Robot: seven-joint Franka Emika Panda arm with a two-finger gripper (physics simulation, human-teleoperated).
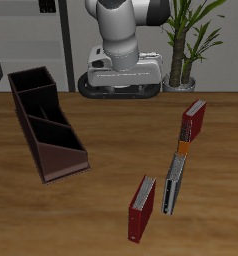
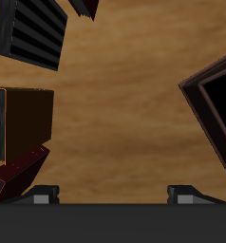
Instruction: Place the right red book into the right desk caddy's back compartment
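The right red book (image 1: 142, 209), long, slim and dark red, stands on its edge near the table's front edge; one corner of it shows in the wrist view (image 2: 84, 8). The right desk caddy (image 1: 47, 122) stands apart from the books, with its tall, unsloped end farther back. Its back compartment (image 1: 33, 81) is empty and black inside. One wall and the black inside of the caddy show in the wrist view (image 2: 215, 106). My gripper (image 2: 117, 195) is open and empty, high above bare table between the caddy and the books. In the exterior view it shows at the end of the arm, in front of the robot base.
A red book and a separate orange book stand farther back and also show in the wrist view (image 2: 20, 142). A grey-black book (image 1: 173, 184) stands beside the right red book. A potted plant (image 1: 186, 40) stands by the robot base (image 1: 121, 80).
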